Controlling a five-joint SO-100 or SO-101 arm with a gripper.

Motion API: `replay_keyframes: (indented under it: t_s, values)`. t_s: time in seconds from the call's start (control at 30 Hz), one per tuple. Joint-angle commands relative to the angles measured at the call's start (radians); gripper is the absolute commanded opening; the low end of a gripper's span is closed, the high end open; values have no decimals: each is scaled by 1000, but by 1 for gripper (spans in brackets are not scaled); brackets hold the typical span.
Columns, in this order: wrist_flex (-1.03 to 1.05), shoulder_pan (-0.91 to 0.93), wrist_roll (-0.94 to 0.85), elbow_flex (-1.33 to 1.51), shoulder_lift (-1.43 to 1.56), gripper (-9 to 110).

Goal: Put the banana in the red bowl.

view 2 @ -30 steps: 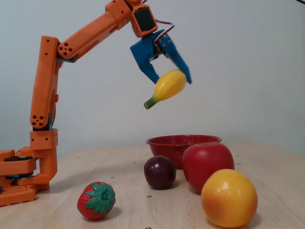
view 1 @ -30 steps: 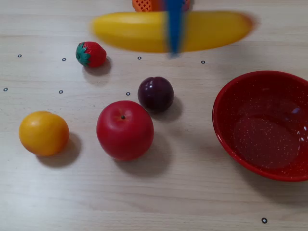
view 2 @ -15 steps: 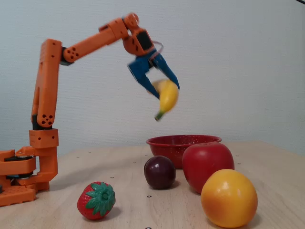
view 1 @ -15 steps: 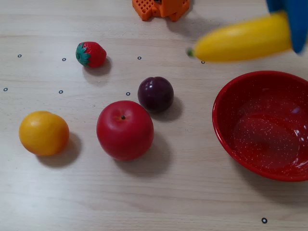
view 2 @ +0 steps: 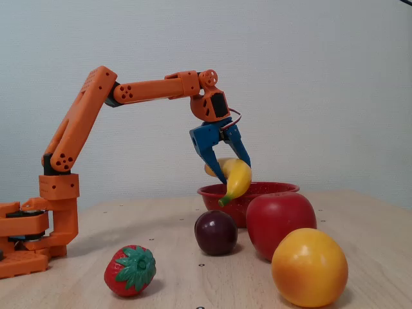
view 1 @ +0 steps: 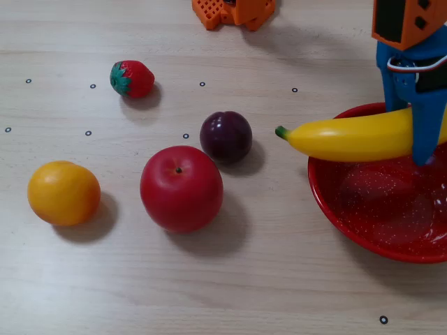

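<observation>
Over the red bowl's (view 1: 380, 209) far rim, as a fixed view from above shows it, my gripper (view 1: 423, 143) hangs with its blue plastic fingers (view 2: 215, 156) pinched around the banana (view 1: 349, 137), one finger crossing the fruit's body close to its right end. That banana is long, curved, glossy yellow plastic with a small green stem tip, and from above it lies nearly level, its stem tip sticking out past the bowl's left rim while the rest sits above the bowl. In a fixed view from the table's level the banana (view 2: 235, 181) tilts stem-down, its tip showing in front of the bowl's rim (view 2: 273, 188); whether it touches the rim I cannot tell. My bowl is round, shiny red, with fine white speckles inside. Left of the bowl stands a smooth, dark purple plum (view 1: 225, 136), and just below-left of that a big glossy red apple (view 1: 181, 188) with a dimple on top. Farther left of the bowl rests a round orange fruit (view 1: 63, 192), and up-left of the plum a small red strawberry (view 1: 131, 78) with green leaves. All sit on a pale wood-grain table (view 1: 209, 279) marked with small black ring dots. My orange arm base (view 1: 233, 12) stands at the table's far edge.
</observation>
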Motion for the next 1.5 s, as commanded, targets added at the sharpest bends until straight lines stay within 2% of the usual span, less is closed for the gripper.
replay_keyframes:
  t_s: [0.0,0.1,0.33,0.43,0.53,0.67,0.7,0.73,0.77,0.8,1.03,1.17,1.47]
  values:
    - [-23,-6,26,-123,40,3]
    - [-18,-17,26,-127,31,16]
    - [-3,-41,20,-143,83,18]
    - [0,-57,20,-143,123,26]
    - [11,-69,20,-143,163,42]
    - [43,-74,25,-167,184,44]
    - [43,-77,26,-169,193,42]
    - [37,-80,25,-169,204,30]
    - [34,-83,20,-172,219,12]
    - [35,-87,11,-176,238,0]
    - [129,-132,-57,-167,425,0]
    - [146,-175,-67,-44,577,0]
    - [-107,-399,-46,773,1138,0]
